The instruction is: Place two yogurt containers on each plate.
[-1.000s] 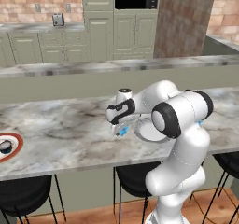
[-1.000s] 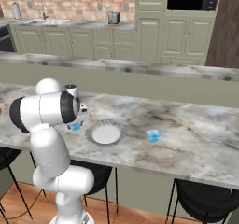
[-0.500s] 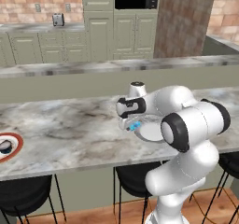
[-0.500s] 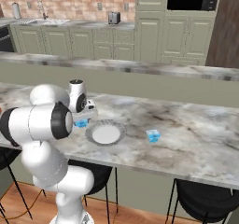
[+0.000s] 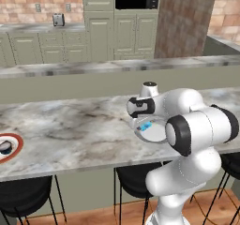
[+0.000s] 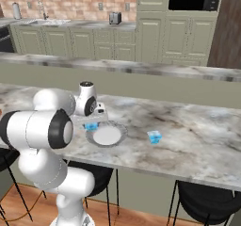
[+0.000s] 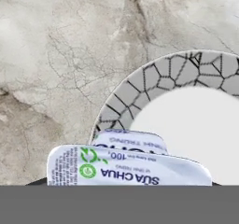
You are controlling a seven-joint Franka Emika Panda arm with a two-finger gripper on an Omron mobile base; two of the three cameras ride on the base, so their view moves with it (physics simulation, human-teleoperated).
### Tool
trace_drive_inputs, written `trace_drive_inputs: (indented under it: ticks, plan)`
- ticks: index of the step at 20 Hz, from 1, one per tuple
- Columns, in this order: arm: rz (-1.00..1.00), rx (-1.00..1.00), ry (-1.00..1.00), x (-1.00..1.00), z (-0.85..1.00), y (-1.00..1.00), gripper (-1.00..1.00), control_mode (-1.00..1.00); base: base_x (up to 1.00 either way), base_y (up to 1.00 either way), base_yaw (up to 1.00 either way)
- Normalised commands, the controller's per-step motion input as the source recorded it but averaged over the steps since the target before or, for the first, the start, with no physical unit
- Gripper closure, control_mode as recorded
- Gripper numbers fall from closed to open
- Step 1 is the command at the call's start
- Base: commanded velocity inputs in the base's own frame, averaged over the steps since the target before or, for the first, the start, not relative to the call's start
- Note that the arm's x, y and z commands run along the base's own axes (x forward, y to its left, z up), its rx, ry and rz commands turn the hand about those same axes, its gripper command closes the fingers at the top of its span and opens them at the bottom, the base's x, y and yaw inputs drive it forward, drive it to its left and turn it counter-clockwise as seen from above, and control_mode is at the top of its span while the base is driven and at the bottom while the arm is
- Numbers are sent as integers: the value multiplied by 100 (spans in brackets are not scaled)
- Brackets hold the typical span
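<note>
The robot's two-finger gripper (image 5: pixel 145 124) is clamped on a small light-blue yogurt cup (image 5: pixel 146 125), held just over the left rim of the round pale plate with a grey patterned rim (image 6: pixel 120 129). A second light-blue cup (image 6: pixel 154 136) stands on the marble counter (image 6: pixel 202 135) near that plate, apart from it.

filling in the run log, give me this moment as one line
gripper: shut on small light-blue yogurt cup | position: over rim of grey-rimmed round plate | second blue cup: on marble counter

2 plates: grey-rim (image 6: pixel 107 135), red-rim (image 5: pixel 7 147); 2 light-blue yogurt cups (image 6: pixel 154 136) (image 6: pixel 91 125); 3 stools (image 6: pixel 207 204)
</note>
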Motion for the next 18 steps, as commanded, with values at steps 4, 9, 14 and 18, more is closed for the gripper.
trace_drive_inputs:
  ticks: [4, 9, 14, 18]
  plan:
    - [-10, 0, 5, 0, 0, -35, 100, -100, 0, 0, 0]
    - [-1, 0, 3, 0, -10, -29, 100, -100, 0, 0, 0]
    - [0, 0, 1, 0, -22, -19, 100, -100, 0, 0, 0]
    - [0, 0, 0, 0, -25, -1, 100, -100, 0, 0, 0]
